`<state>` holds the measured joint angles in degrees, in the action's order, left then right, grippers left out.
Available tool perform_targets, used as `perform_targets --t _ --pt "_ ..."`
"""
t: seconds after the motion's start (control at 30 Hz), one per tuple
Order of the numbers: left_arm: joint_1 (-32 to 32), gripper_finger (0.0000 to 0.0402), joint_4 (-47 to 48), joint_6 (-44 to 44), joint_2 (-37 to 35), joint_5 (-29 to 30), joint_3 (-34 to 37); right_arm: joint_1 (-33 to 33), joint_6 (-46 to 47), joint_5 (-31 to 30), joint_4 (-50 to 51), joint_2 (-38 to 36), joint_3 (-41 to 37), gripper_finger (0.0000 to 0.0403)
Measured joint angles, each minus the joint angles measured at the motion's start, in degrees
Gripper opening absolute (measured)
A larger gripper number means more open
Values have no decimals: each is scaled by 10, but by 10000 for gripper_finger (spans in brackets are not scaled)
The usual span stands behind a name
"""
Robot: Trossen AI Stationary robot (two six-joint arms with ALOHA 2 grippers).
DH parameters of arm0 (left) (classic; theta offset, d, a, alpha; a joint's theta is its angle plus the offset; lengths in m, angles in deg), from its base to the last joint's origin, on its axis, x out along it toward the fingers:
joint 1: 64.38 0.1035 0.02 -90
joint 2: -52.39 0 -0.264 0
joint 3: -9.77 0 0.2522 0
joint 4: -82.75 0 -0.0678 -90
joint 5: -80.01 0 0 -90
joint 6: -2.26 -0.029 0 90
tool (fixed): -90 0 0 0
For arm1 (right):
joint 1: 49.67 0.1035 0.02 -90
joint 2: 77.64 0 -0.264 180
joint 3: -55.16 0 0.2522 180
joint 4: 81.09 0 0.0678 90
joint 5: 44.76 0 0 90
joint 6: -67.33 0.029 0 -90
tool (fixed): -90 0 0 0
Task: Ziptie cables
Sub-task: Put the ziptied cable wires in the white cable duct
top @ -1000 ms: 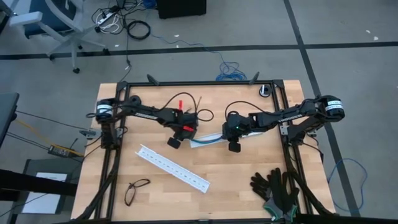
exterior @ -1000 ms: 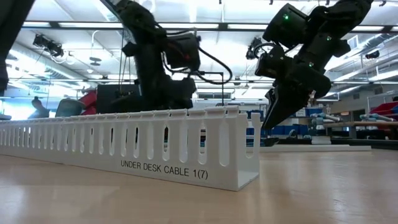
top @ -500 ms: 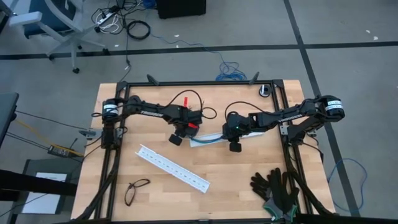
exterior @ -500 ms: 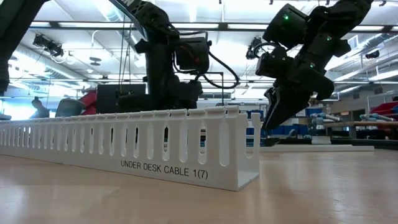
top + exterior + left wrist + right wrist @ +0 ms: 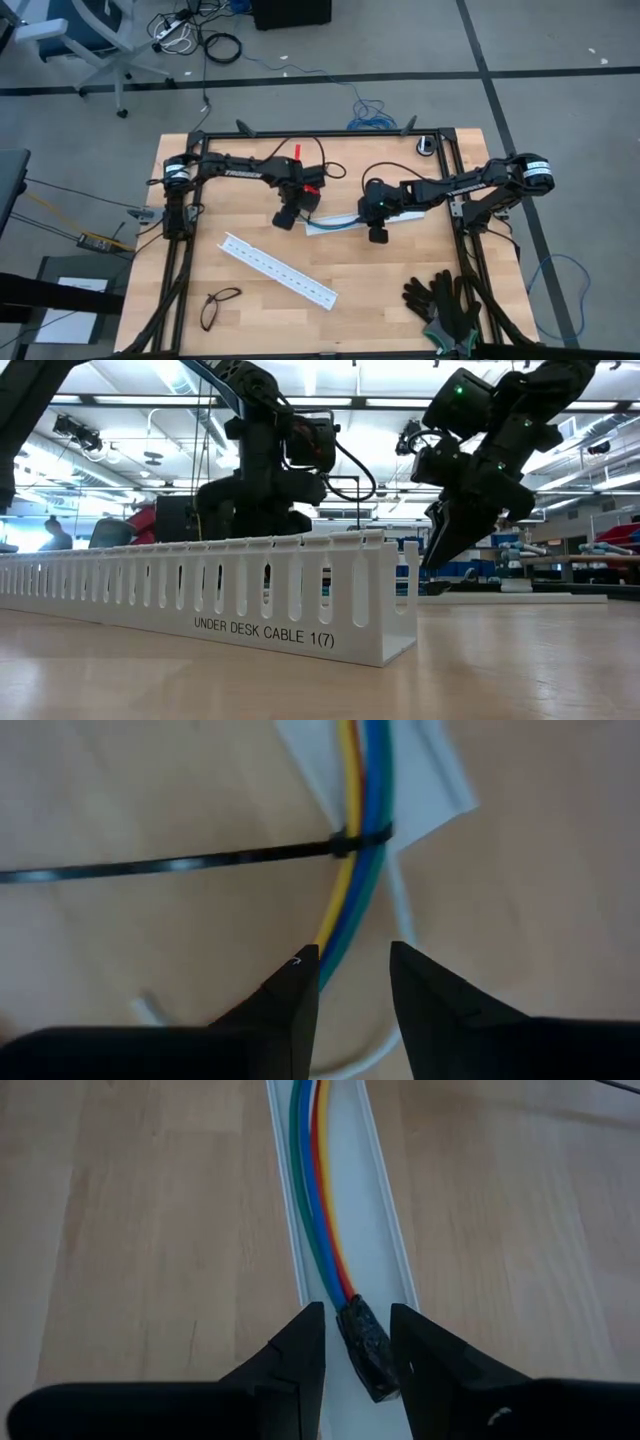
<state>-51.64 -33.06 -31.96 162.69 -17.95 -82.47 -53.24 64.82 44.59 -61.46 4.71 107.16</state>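
Cables [image 5: 352, 870] wear a black ziptie [image 5: 180, 863] only in the left wrist view; both jaws stand apart.

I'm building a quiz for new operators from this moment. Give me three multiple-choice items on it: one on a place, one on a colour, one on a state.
1. Where do the cables lie in the right wrist view?
A. In a white channel
B. On the gloves
C. Across the glasses

2. What colour is the zip tie around the wires?
A. Red
B. White
C. Black

3. How do the left gripper fingers stand?
A. Apart, above the wires
B. Shut on the tie
C. Shut on the rail

Answers:
1 A: the wires run along the white channel.
2 C: a black strap crosses the bundle.
3 A: a gap shows between the fingers, with the wires beyond it.
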Motion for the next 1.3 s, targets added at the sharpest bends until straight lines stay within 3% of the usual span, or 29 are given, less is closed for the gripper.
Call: perform_targets --t 0.17,0.27,0.47,0.7,0.8,0.97,1.3 --pt "-11 110 -9 8 1 -41 9 -7 0 0 0 0 0 99" --pt "-19 130 -13 61 1 -45 9 -9 0 0 0 0 0 99" --pt "-25 200 -12 132 1 -43 9 -9 0 0 0 0 0 99" --pt "-33 272 -28 136 1 -41 9 -9 14 1 3 0 0 99" --pt "-41 276 -52 135 1 -25 9 -9 14 1 3 0 0 100" --pt "-53 268 -61 96 9 59 9 -9 14 1 3 0 0 99" --pt "-52 232 -30 90 58 59 5 -8 15 4 5 0 0 99"
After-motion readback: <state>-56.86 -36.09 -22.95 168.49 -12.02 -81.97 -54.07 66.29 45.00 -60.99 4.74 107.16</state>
